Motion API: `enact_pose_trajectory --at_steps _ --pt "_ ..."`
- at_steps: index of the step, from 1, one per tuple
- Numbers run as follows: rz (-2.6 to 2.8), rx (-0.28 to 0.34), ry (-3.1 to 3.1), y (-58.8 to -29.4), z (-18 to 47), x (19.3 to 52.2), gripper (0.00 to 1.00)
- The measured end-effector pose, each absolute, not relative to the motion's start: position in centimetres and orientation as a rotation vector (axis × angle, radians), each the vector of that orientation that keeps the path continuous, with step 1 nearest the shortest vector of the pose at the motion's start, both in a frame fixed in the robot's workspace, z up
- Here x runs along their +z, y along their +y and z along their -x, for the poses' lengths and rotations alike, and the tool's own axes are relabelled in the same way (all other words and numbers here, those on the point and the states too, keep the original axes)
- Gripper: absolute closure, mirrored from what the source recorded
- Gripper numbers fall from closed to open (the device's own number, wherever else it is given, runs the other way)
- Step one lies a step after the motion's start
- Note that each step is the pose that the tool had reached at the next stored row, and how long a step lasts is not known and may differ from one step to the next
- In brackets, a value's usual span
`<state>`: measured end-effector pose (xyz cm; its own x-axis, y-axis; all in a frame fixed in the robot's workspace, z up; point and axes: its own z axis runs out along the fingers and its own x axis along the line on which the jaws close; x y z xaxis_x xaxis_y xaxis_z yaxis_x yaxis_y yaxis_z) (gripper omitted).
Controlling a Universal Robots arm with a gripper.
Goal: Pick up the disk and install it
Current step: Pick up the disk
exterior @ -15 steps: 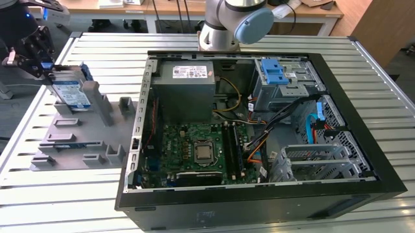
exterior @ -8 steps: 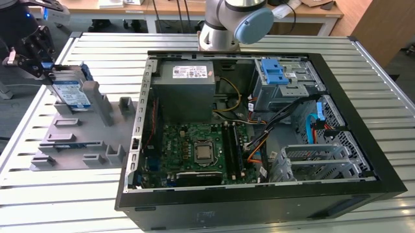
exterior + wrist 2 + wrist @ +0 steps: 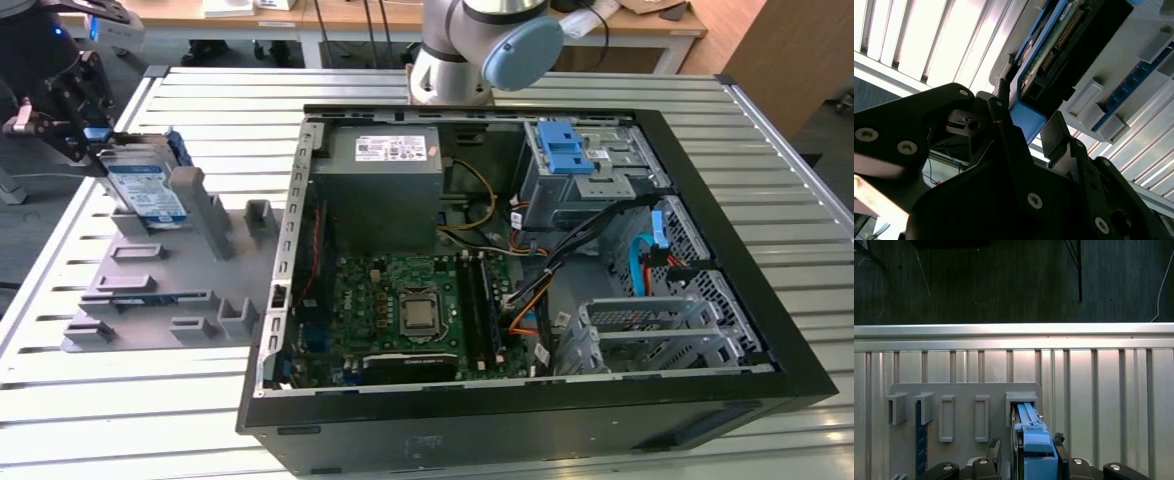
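The disk (image 3: 144, 192), a silver drive with a white-and-blue label in a blue bracket, stands tilted on edge in a slot of the grey fixture (image 3: 174, 290) at the exterior view's left. My gripper (image 3: 96, 140) is at its upper far corner. In the first wrist view the disk (image 3: 1033, 432) runs edge-on between the two dark fingers (image 3: 995, 449), with the gripper (image 3: 1029, 447) opening around the blue bracket. The second wrist view has the bracket's end (image 3: 1026, 122) loose between the fingers, and the disk's circuit board (image 3: 1054, 55) beyond.
The open computer case (image 3: 747, 300) lies on the slatted metal table (image 3: 801, 190), with the motherboard, a grey power supply (image 3: 380, 150) and a drive cage with a blue latch (image 3: 567, 150) inside. The arm's base (image 3: 467, 50) stands behind the case. A blue strip (image 3: 918, 435) sits in the fixture.
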<state>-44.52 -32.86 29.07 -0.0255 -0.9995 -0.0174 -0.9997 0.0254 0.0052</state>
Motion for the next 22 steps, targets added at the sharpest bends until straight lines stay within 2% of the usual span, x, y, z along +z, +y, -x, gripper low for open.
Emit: enact_pose_trajectory --at_steps 18,20,21,22 --pt "2.187 0.025 2.243 -32.59 44.52 28.97 0.48" --pt "2.187 0.025 2.243 -32.59 44.52 28.97 0.50" --pt "2.187 0.025 2.243 -32.59 44.52 28.96 0.57" --pt "2.187 0.025 2.243 -32.59 44.52 28.96 0.57"
